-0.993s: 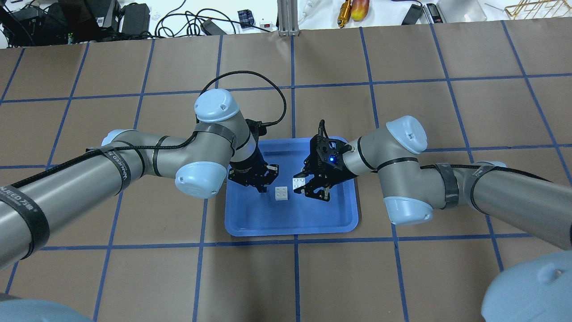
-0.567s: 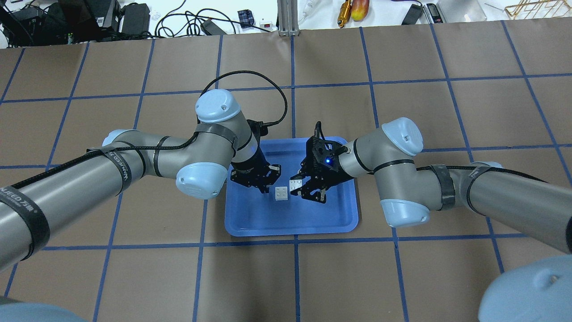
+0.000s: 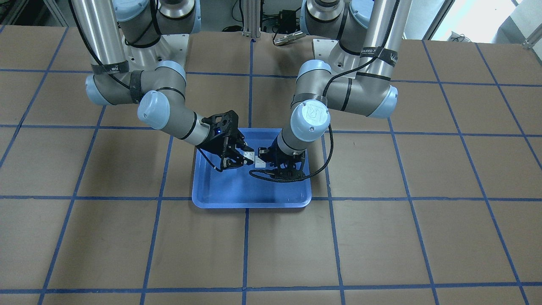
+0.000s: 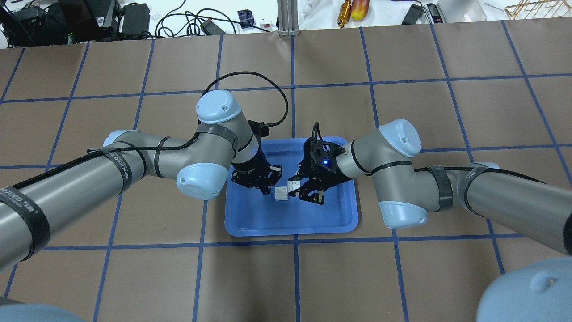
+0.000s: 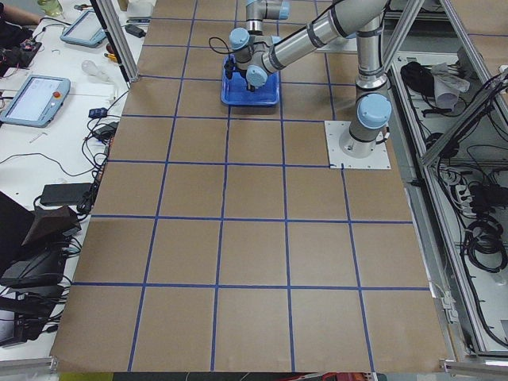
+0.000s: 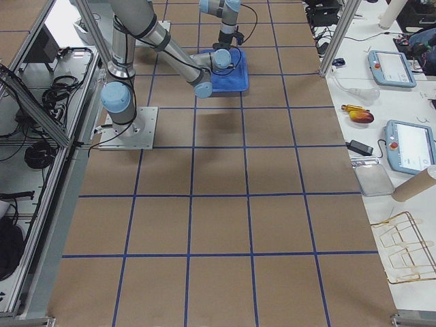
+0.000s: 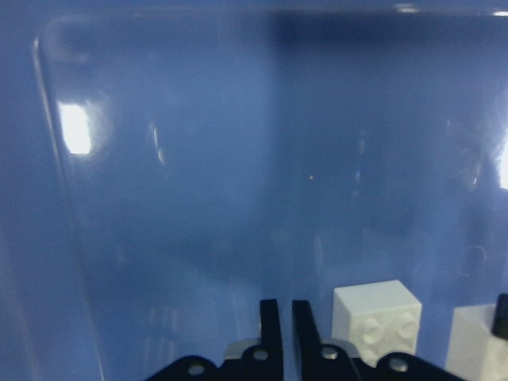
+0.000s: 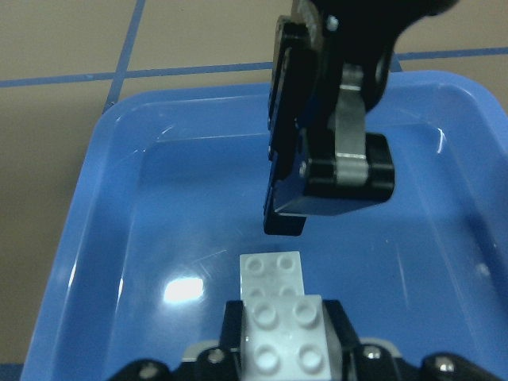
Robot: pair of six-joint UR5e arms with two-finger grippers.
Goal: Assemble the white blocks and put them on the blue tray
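Note:
The blue tray (image 4: 290, 220) lies at the table's middle. One white block (image 4: 281, 193) sits on its floor, studs up. My left gripper (image 4: 268, 189) is shut and empty, its tips down right beside that block's left side; in the left wrist view the shut fingers (image 7: 270, 317) stand left of the block (image 7: 377, 317). My right gripper (image 4: 296, 187) is shut on the second white block (image 4: 293, 184), studs up, held low against the first block's far right corner. In the right wrist view the held block (image 8: 286, 329) overlaps the near edge of the lying one (image 8: 271, 270); whether they touch I cannot tell.
The tray's raised rim (image 3: 250, 204) surrounds both grippers. Brown table with blue tape grid lines (image 4: 295, 277) all round. Cables, tools and devices (image 4: 214, 22) lie beyond the far edge. Tablets and a metal rack (image 6: 409, 146) lie on the side bench.
My right gripper has carried its white block left, from a gap away to right against the lying block. My left gripper has edged slightly right and stays shut beside that block.

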